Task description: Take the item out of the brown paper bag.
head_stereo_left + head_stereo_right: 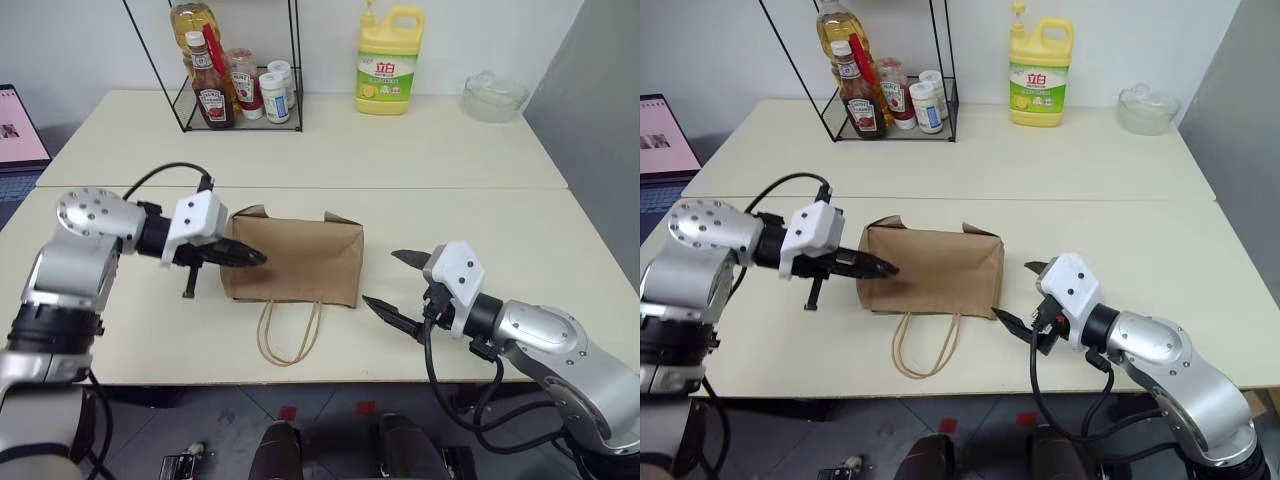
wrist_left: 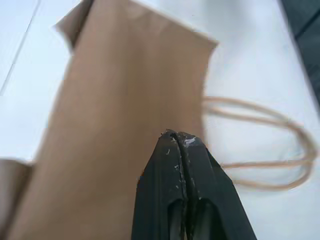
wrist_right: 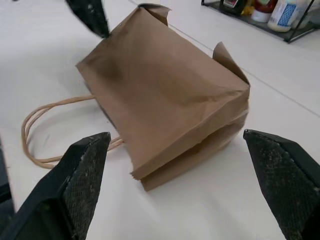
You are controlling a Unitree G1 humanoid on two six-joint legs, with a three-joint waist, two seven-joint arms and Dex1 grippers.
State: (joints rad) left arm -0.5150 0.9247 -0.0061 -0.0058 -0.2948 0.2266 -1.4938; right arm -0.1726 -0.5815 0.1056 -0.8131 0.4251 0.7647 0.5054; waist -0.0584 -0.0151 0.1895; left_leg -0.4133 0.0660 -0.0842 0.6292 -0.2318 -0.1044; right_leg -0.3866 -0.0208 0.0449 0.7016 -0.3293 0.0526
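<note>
Left end effector (image 1: 255,257) (pressed together) at the brown paper bag's (image 1: 300,262) nine o'clock, right end effector (image 1: 395,285) spread at three; a careless shove risks sliding it off the bench (image 1: 480,150).

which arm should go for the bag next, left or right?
Left, probably. The right gripper is wide open beside the bag, facing its side. The left gripper is shut, its tip over the bag's top face, so it must open first.

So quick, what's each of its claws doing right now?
Left gripper: shut, holding nothing, over the brown paper bag.
Right gripper: wide open, empty.
</note>
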